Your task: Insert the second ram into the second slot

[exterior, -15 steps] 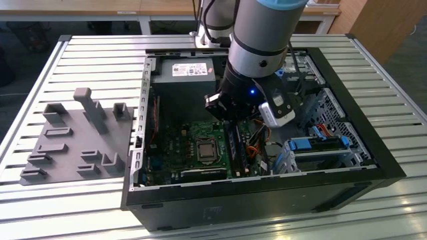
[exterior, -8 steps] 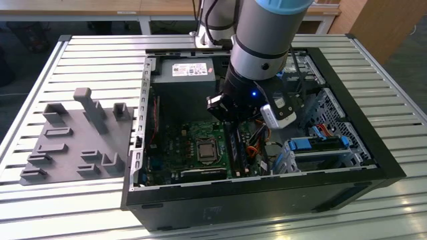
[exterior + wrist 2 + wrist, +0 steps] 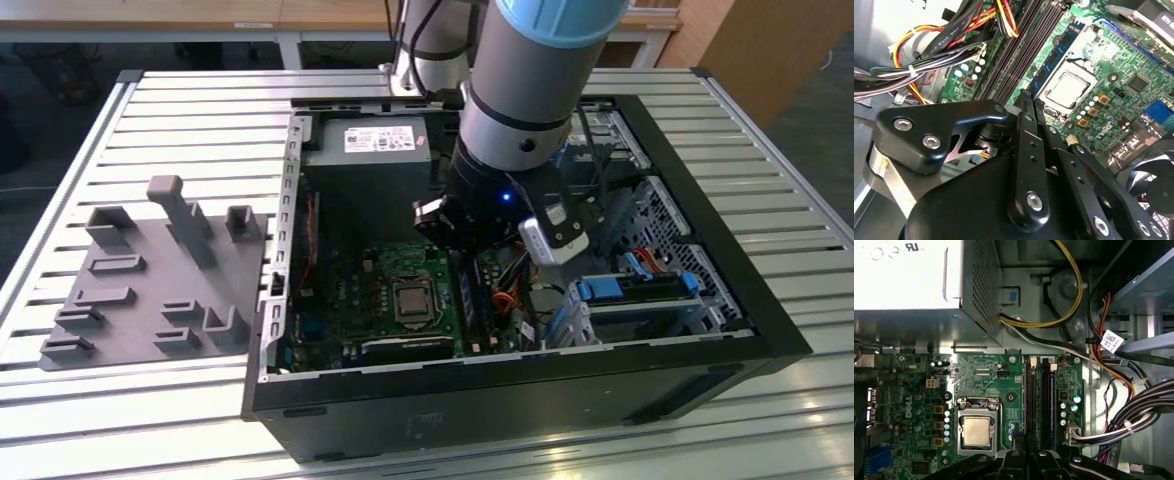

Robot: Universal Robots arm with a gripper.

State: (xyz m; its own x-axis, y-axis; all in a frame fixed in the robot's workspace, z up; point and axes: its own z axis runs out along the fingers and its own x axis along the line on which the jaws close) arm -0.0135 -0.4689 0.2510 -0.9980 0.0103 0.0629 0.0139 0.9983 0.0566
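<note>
On the exterior view's left, a grey tray (image 3: 134,300) lies beside the open computer case (image 3: 534,400). In the middle the arm reaches down over the green board and hides just one end of the memory slots from that side. The second wrist view makes up for it. There the gripper (image 3: 1030,100) has its fingers pressed together at the near end of the ram stick (image 3: 1058,52), which stands on edge in the slot nearest the processor (image 3: 1068,90). I cannot tell whether they touch it. Pressing one end alone could, I'd think, rock the stick and leave its far end high. Further right, the loose cables (image 3: 1139,412), plain in the first wrist view, look near enough to snag.
</note>
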